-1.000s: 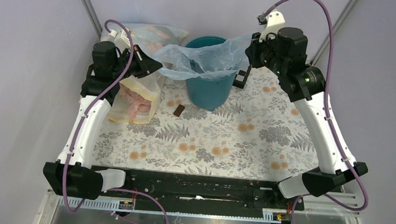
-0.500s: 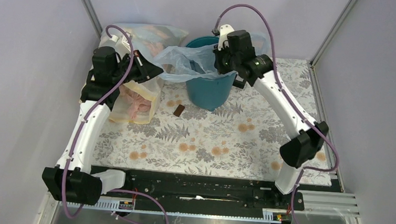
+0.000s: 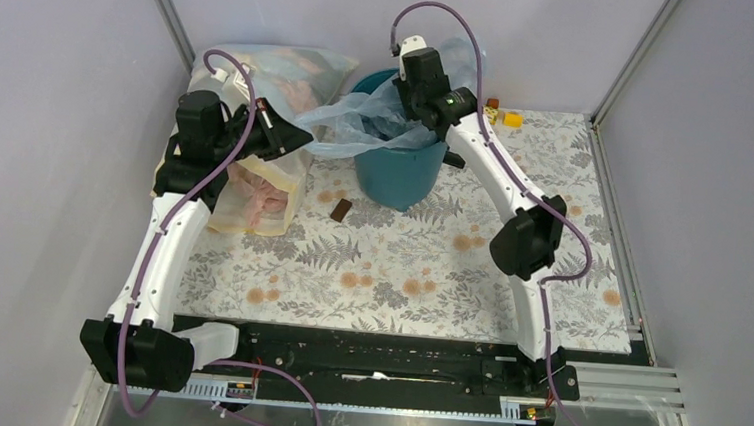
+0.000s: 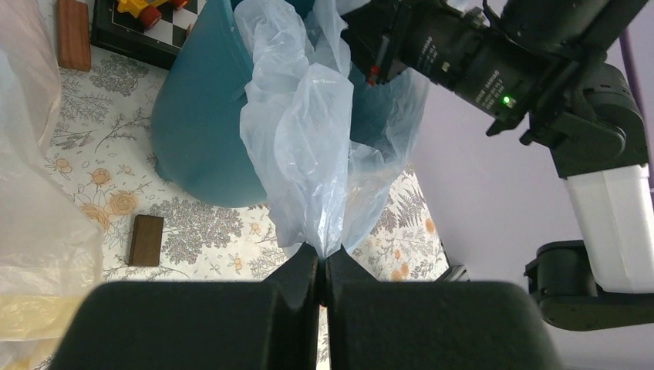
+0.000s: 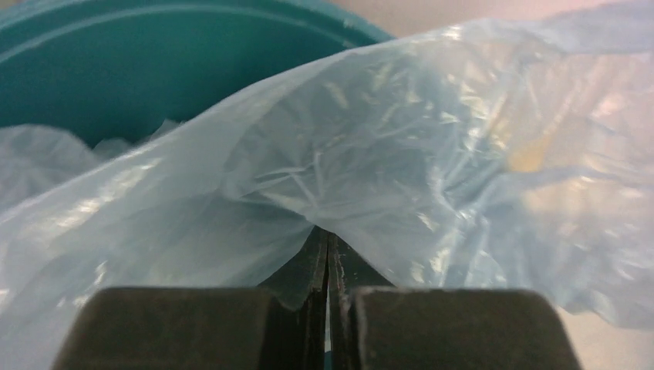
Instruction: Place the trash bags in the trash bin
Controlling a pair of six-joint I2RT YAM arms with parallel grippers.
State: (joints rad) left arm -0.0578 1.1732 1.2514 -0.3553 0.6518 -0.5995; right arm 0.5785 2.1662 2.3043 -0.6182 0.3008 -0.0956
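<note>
The pale blue trash bag (image 3: pixel 354 121) is hanging partly inside the teal trash bin (image 3: pixel 395 179), with its film spilling over the rim toward the left. The left jaws are pressed together, pinching a gathered corner of the bag just outside the bin. The right jaws are pinching a fold of the bag above the bin's mouth. The bin is standing upright on the flowered tabletop (image 3: pixel 399 275), and a small brown block (image 3: pixel 341 209) is lying near its base.

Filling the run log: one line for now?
left pincer: shut on trash bag | right pincer: shut on trash bag | trash bag: partly in trash bin
</note>
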